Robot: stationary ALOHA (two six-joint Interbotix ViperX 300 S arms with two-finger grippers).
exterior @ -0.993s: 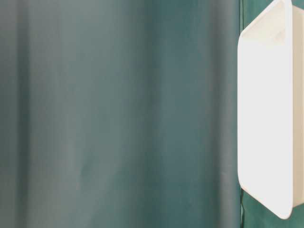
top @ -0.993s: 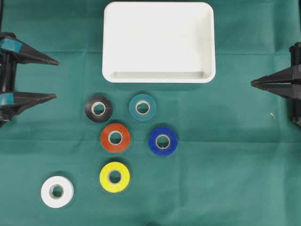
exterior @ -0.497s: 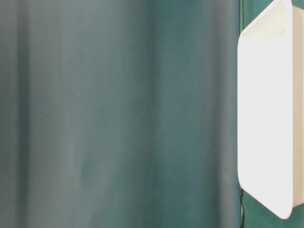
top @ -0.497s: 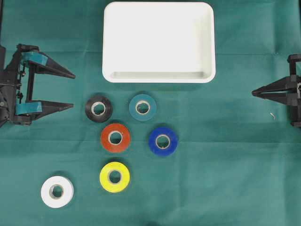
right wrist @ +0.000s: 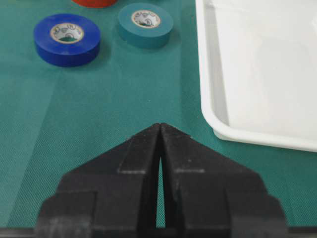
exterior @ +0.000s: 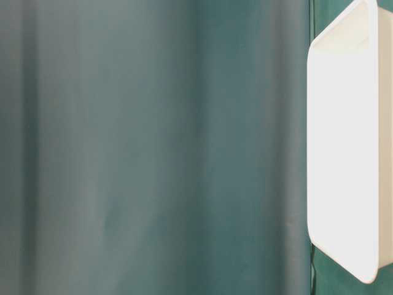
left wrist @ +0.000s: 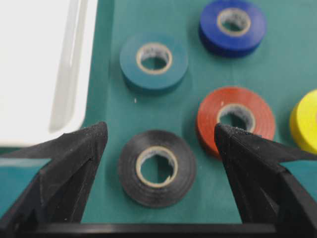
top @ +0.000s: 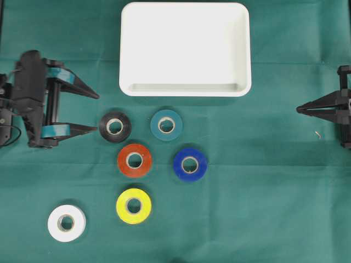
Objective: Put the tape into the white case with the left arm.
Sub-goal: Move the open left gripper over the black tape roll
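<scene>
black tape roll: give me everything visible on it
The black tape roll is a glossy black ring around a pale cardboard core, lying flat on the green cloth, hole up. It sits nearest the open left pincer, lined up with the gap between the tips but untouched. The red roll lies close beside it; no contact is visible.

The worktop [top: 263,208] is covered in plain dark green cloth. The case [top: 185,48] is seen in plain white. Six tape rolls are coloured black [top: 114,126], teal [top: 166,125], orange-red [top: 134,160], blue [top: 190,164], yellow [top: 133,205] and white [top: 66,222]. Teal bands are shown on the left gripper's [top: 92,113] black fingers [top: 82,87].
</scene>
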